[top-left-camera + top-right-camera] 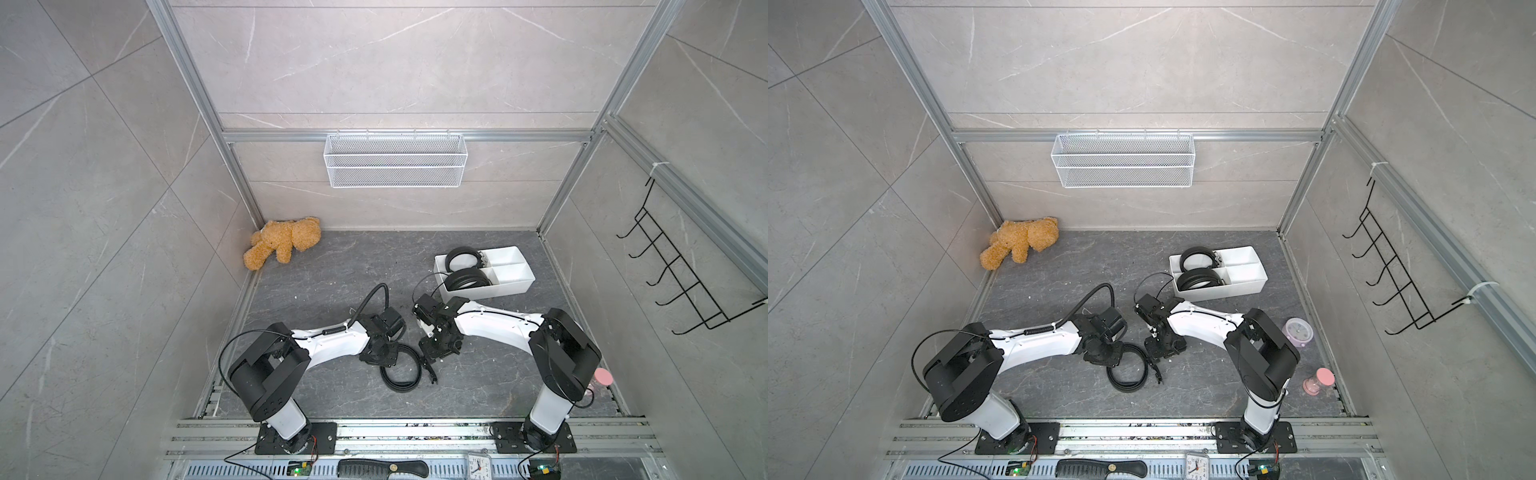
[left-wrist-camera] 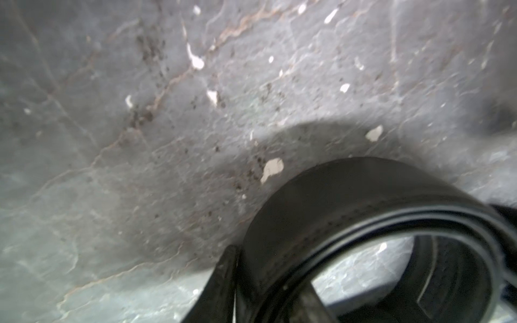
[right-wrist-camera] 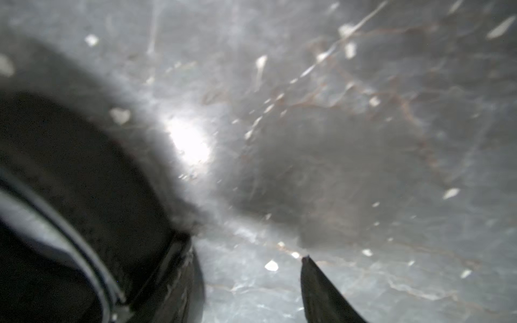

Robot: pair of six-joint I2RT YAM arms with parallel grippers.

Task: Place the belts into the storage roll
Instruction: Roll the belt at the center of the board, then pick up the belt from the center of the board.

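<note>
Dark grey veined stone-look floor slab [image 1: 332, 266], flecked with white chips [image 2: 272, 167]. Carries a tan plush teddy bear [image 1: 286, 243] left of centre, a shallow white plastic divided tray [image 1: 498, 291] right of centre, a coiled black belt [image 1: 401, 384] below centre, and a round lilac alarm clock [image 1: 1298, 331] and pink hourglass [image 1: 1318, 381] lower right.

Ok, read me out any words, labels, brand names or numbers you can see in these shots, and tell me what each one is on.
No word, label or brand can be read in any view.
Small clock at the near edge: hour numerals ring the dial, too small to quote.
Purple alarm clock: dial too blurred to read.
</note>
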